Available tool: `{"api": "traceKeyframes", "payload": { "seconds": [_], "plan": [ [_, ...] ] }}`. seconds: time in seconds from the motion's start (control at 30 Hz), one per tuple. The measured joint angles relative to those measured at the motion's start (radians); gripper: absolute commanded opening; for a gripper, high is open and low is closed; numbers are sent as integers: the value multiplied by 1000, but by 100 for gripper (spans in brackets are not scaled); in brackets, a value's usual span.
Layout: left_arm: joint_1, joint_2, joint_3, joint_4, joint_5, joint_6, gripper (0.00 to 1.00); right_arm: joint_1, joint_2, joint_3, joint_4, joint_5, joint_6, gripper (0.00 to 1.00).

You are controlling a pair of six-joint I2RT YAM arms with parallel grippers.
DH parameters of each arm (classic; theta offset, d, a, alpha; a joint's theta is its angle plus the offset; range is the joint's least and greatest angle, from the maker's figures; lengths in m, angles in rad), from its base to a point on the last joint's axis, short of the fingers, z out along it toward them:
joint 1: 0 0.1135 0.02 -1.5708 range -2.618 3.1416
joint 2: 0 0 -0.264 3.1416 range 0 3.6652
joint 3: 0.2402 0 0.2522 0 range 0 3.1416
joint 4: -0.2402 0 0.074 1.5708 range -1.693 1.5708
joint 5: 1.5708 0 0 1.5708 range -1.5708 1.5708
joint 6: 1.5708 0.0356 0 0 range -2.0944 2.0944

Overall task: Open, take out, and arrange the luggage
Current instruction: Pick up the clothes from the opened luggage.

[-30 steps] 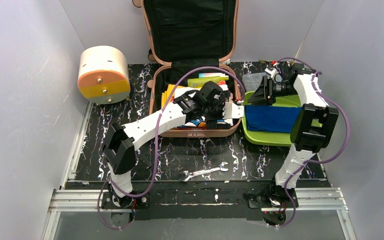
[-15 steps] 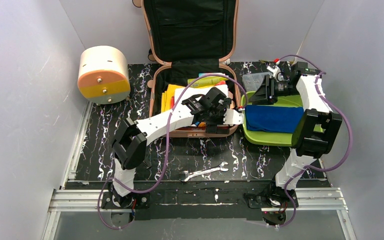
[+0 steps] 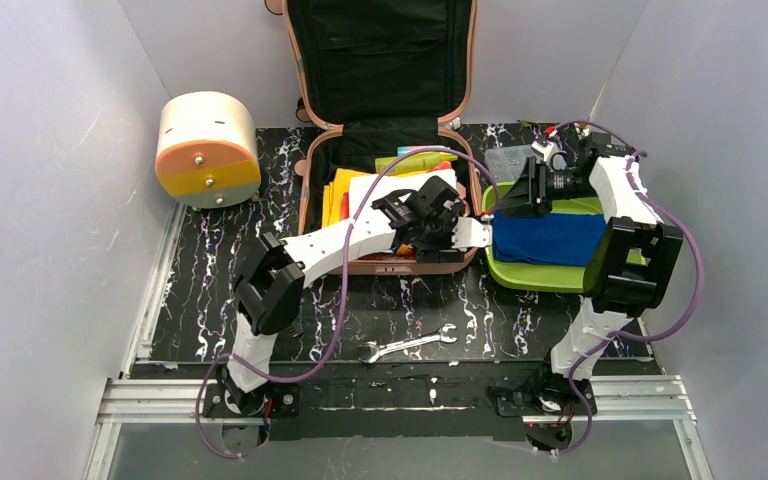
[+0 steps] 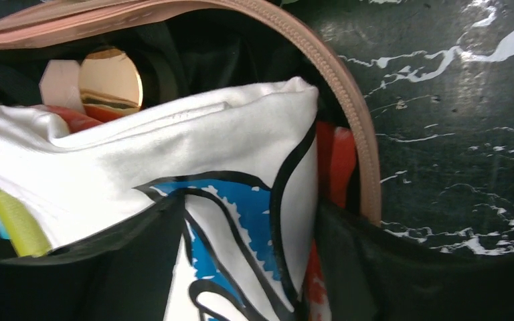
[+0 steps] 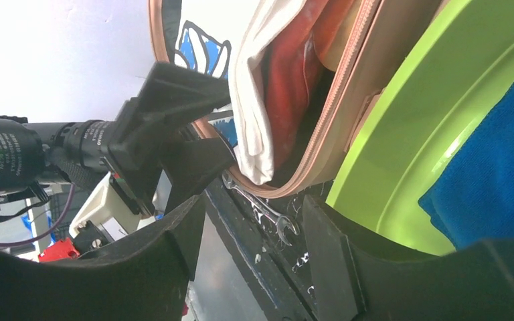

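**Ann:** Where is the suitcase (image 3: 380, 70)?

**Ben:** It is in the middle of the table (image 3: 200, 270), at the far side. It is pink and it is open. The bottom half lies flat. The lid stands up against the back wall, and you can see its black inside.

**Ann:** What is in it?

**Ben:** A white cloth (image 4: 174, 147) with a blue and black drawing lies on top, at the near right corner. A red thing (image 4: 331, 160) is under it. Some yellow things (image 3: 338, 192) are on the left side.

**Ann:** What about the left gripper (image 4: 251, 207)?

**Ben:** It is down in that corner. One finger is on each side of the white cloth, and the cloth fills the gap. I cannot tell if it is squeezing the cloth.

**Ann:** And the right gripper (image 5: 253, 214)?

**Ben:** Its fingers are apart, with nothing between them. It hangs over the left edge of the green tray (image 3: 540, 277) and points at the suitcase.

**Ann:** Where is the tray?

**Ben:** Just beside the suitcase, on the right. A blue cloth (image 3: 545, 238) lies in it.

**Ann:** Anything else?

**Ben:** A round box (image 3: 205, 148), cream and orange, sits left of the suitcase, apart from it. A wrench (image 3: 407, 345) lies on the table, near the arms.
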Motion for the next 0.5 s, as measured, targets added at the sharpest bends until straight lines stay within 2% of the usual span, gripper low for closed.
{"api": "traceKeyframes", "payload": {
  "seconds": [0.07,0.23,0.5],
  "plan": [
    [-3,11,13,-18,18,-28,45,2,0,-11,9,1,15,65],
    [-11,29,39,-55,45,-85,2,31,0,-12,49,8,54,65],
    [5,29,58,-71,49,-165,0,97,0,-13,102,14,111,67]
  ]
}}
